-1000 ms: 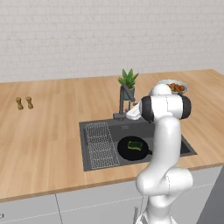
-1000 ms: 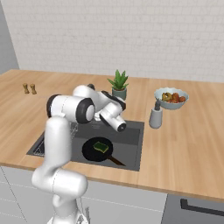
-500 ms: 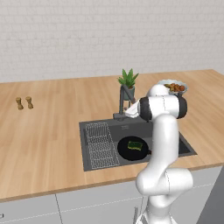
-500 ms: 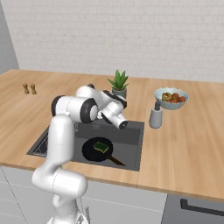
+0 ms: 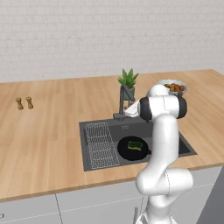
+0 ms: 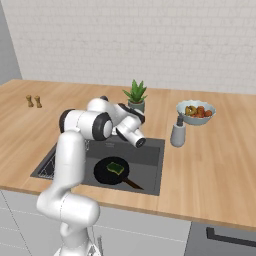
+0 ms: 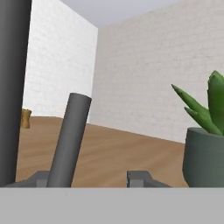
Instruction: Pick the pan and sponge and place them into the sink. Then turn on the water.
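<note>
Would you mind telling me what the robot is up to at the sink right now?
The pan already lies in the sink with the sponge on it. The gripper is up at the faucet, its fingers on either side of the slanted grey lever, beside the potted plant. No water is running yet.

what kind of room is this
A kitchen, rendered rather than real: a wooden counter holds a recessed dark sink with a faucet, a black pan lies in the basin, and a bowl of food sits nearby.
</note>
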Controlling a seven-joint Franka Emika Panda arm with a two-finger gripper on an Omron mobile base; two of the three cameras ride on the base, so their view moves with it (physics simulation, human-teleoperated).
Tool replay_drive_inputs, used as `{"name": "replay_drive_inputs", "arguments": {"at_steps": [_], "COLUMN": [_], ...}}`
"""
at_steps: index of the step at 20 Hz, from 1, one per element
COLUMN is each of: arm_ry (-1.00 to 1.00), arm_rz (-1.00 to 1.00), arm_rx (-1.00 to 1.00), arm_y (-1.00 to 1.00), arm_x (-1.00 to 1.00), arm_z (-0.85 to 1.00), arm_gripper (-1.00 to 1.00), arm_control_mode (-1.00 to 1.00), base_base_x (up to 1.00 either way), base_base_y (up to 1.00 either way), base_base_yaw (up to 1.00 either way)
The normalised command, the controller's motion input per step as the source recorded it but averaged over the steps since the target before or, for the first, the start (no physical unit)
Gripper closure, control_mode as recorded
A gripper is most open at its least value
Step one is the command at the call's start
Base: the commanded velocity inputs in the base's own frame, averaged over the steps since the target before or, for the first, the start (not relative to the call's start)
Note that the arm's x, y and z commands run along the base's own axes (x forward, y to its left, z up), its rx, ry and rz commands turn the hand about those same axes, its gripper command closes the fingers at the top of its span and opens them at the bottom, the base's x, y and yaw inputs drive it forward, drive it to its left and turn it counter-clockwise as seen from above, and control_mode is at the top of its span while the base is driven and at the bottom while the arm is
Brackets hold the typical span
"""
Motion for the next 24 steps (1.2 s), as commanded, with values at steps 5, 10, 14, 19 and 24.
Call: {"name": "replay_drive_inputs", "arguments": {"at_steps": [5,10,14,19,24], "arm_ry": [0.00,0.00,0.00,0.02,0.05], "arm_rz": [-0.08,-0.10,-0.11,-0.10,-0.07], "arm_rx": [0.04,0.05,0.04,0.03,0.05], "arm_y": [-0.63,-0.75,-0.86,-0.88,-0.95], "arm_x": [0.00,0.03,0.05,0.09,0.03], "arm_z": [0.00,0.00,0.00,0.00,0.00], "arm_gripper": [1.00,1.00,1.00,1.00,1.00], "arm_control_mode": [-1.00,-1.00,-1.00,-1.00,-1.00], "base_base_x": [0.00,0.00,0.00,0.00,0.00], "base_base_y": [0.00,0.00,0.00,0.00,0.00], "base_base_yaw": [0.00,0.00,0.00,0.00,0.00]}}
